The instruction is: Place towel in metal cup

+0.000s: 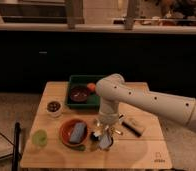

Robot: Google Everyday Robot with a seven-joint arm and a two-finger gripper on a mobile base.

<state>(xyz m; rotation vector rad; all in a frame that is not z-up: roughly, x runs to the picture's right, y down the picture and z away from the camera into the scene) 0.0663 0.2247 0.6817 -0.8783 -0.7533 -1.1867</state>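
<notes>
On a pale wooden counter [141,155], a folded grey-blue towel [77,132] lies on a round orange plate [65,128], left of a shiny metal cup [105,143] beneath the smooth white arm's [141,97] end effector [102,134], whose grip cannot be told.

Reaches in from the right edge as a single white arm [156,102], slanting up and leftward to a rounded joint [111,87] near the middle of the view. Bends sharply downward there into a short wrist section [109,115], dropping almost vertically. Ends in the gripper [104,136], pointed down at a slight tilt, hanging low in the lower middle of the view, just beneath the wrist and a little left of it.
</notes>
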